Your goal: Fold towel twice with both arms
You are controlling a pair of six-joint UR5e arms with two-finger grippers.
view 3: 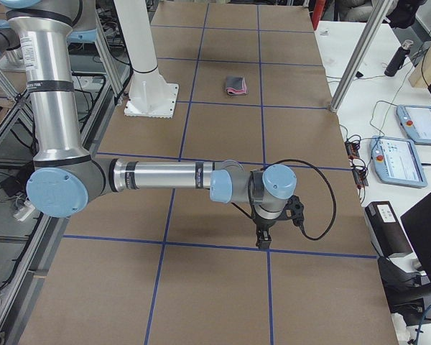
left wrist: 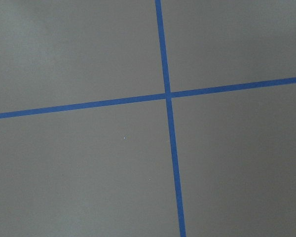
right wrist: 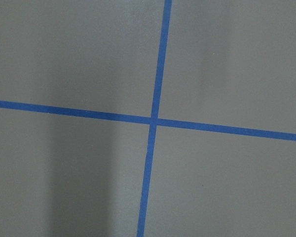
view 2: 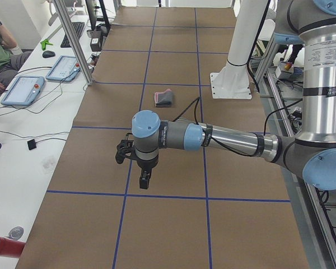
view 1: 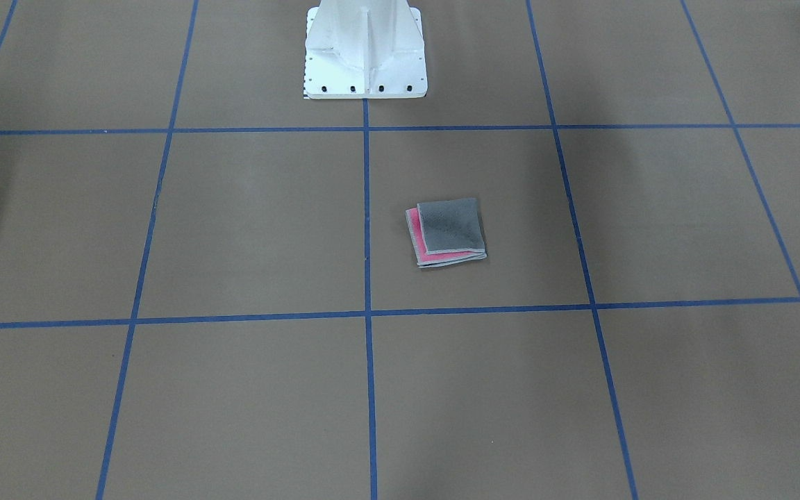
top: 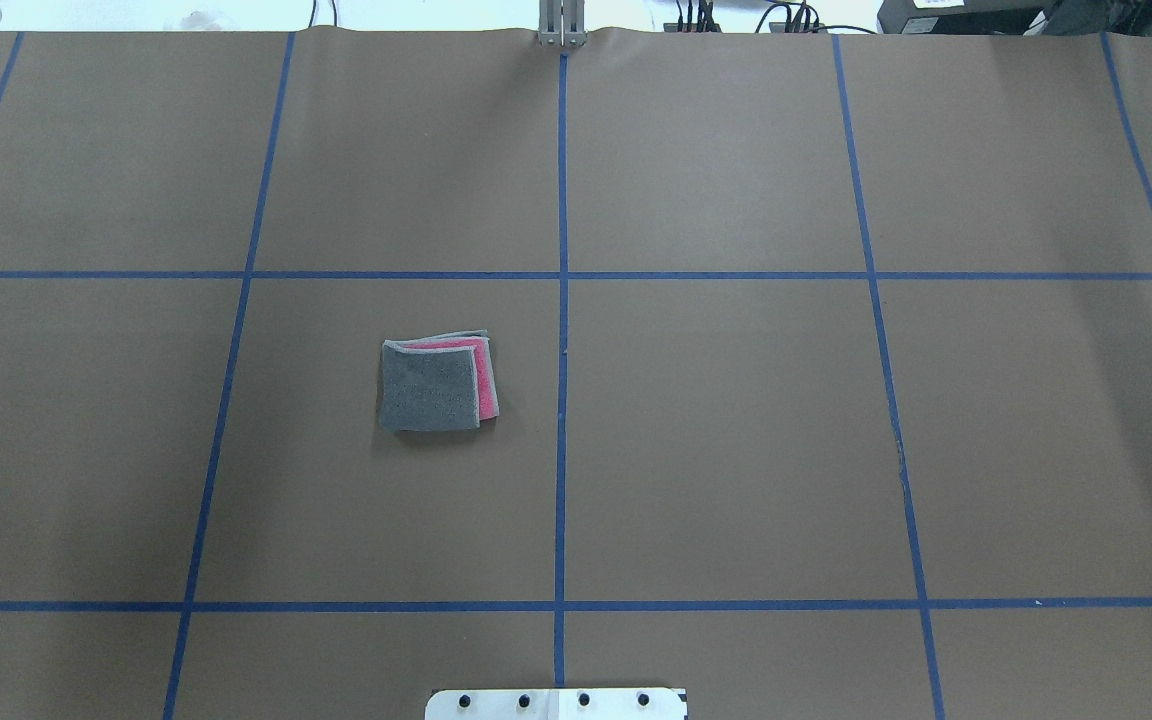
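My towel (view 1: 450, 232) lies folded, grey over pink, right of frame centre on the worktop (view 1: 247, 229). Only the side views show my left pincer (view 2: 144, 180) and right pincer (view 3: 263, 241), and I cannot tell their spread. The lettering (view 2: 167, 134) on my left arm (view 2: 229, 139) is too small to read.

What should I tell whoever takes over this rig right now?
Left gripper: over the table, far from the towel; open or shut unclear.
Right gripper: likewise, at the opposite end.
Towel: flat on the table, on the robot's left of the centre tape line, dark grey face up, pink layer peeking out.
Done: looks folded twice.
Remaining: probably nothing; layers slightly offset.
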